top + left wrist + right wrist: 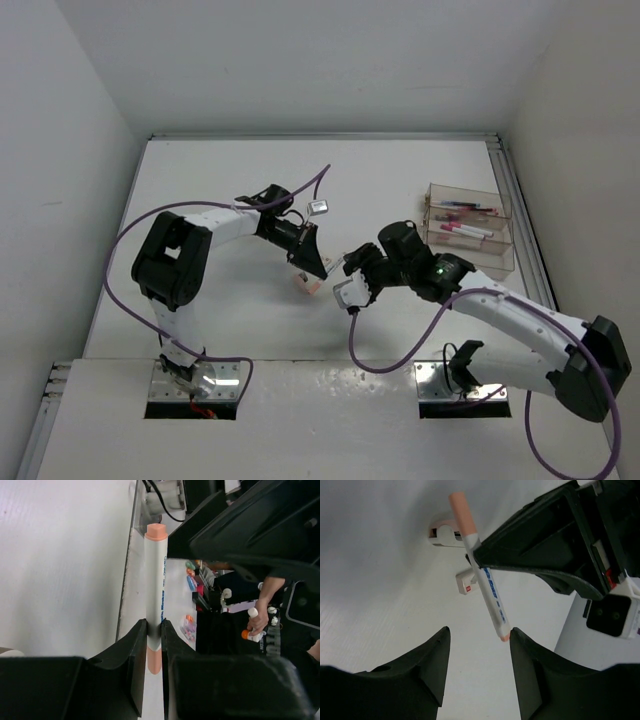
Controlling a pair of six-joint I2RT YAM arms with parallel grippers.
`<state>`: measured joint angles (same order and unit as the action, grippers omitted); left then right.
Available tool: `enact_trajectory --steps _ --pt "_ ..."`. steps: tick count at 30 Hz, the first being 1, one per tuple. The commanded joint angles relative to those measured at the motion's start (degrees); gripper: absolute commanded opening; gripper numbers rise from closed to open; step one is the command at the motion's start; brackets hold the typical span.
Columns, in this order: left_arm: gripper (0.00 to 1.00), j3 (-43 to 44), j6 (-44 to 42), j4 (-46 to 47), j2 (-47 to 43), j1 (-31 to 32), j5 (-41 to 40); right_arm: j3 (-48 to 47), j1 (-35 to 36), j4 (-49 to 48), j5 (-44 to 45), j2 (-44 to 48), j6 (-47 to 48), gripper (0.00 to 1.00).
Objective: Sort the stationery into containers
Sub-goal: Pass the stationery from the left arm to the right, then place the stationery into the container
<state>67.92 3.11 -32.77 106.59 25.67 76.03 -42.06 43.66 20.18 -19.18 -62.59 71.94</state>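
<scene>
I am reading the left pincer (154, 630) as clamping a white pen (155, 580) near its lower pink end, shaft projecting past the fingertips. The right pincer (477, 636) is standing agape, the pen's free tip hanging between its fingers, just beside one. The clear box (503, 262) is sitting well off to that pincer's right.

Pen (155, 580) barrel partly out of sight between fingers of the left pincer (154, 630)

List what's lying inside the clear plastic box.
A few pens, some pink and white, others blue or dark, lie in the far and middle parts of the clear box. Its near part looks bare. Their count is too small to tell.
</scene>
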Motion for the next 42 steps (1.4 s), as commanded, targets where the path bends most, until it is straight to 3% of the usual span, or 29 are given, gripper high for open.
enact_trajectory --steps 1,10,13,16,18,19,20,22,24,25,27,29,30,32,35,42 --pt "0.0 -0.16 2.68 3.94 -1.73 -0.8 4.92 -2.14 1.69 -4.54 0.99 -2.88 -0.05 0.5" --pt "0.0 -1.21 3.91 5.62 -2.61 -0.71 5.44 -3.55 2.75 -8.4 0.11 -10.62 4.35 0.49" --pt "0.0 -1.47 4.0 6.05 -2.78 -0.71 5.88 -4.87 2.92 -9.2 0.02 -12.47 4.43 0.41" --pt "0.0 -2.0 4.7 6.84 -2.7 -0.8 6.5 -5.04 2.66 -10.34 -0.33 -12.91 4.43 0.39" --pt "0.0 -2.0 4.62 7.02 -2.61 -0.8 6.85 -5.39 2.57 -9.56 -0.86 -12.82 4.35 0.23" --pt "0.05 -1.92 4.45 7.2 -2.52 -0.8 7.37 -5.48 2.14 -9.29 -0.86 -12.56 4.17 0.17" --pt "0.17 -1.74 4.53 7.2 -2.52 -0.88 7.38 -5.49 1.78 -9.11 -1.12 -12.21 3.91 0.08" --pt "0.47 -1.3 3.05 5.63 -2.87 -1.94 6.07 -5.14 -0.23 -8.76 -1.12 -11.07 2.68 0.03" --pt "0.56 1.49 -4.98 0.64 -3.92 -4.21 1.95 -5.39 -2.95 -6.4 -0.95 -10.01 0.5 0.01" --pt "0.71 2.91 -7.74 -4.61 -4.45 -5.44 -3.81 -6.18 -6.79 -5.17 -1.21 -9.05 -0.13 0.0" --pt "0.76 4.84 -8.92 -5.2 -7.42 -8.86 -10.34 -6.8 -11.82 -1.04 -2.08 -8.26 -1.53 0.0" --pt "0.78 4.5 -6.56 -2.22 -10.16 -11.33 -19.31 -7.59 -21.3 2.65 -4.72 -7.29 -0.58 0.0" --pt "0.93 3.98 -6.37 -1.6 -13.3 -13.78 -22.12 -7.94 -24.55 4.15 -5.94 -7.29 0.38 0.0" --pt "1.0 4.15 -8.37 -1.59 -17.26 -16.25 -29.07 -10.22 -35.36 10.01 -8.85 -8.59 5.54 0.0" --pt "1.0 5.47 -12.41 -5.18 -20.61 -18.45 -41.98 -13.3 -50.38 14.51 -12.09 -12.62 10.74 0.0" --pt "1.0 5.56 -18.32 -11.87 -21.77 -25.13 -47.11 -21.39 -61.93 23.05 -14.57 -22.31 18.85 0.0"
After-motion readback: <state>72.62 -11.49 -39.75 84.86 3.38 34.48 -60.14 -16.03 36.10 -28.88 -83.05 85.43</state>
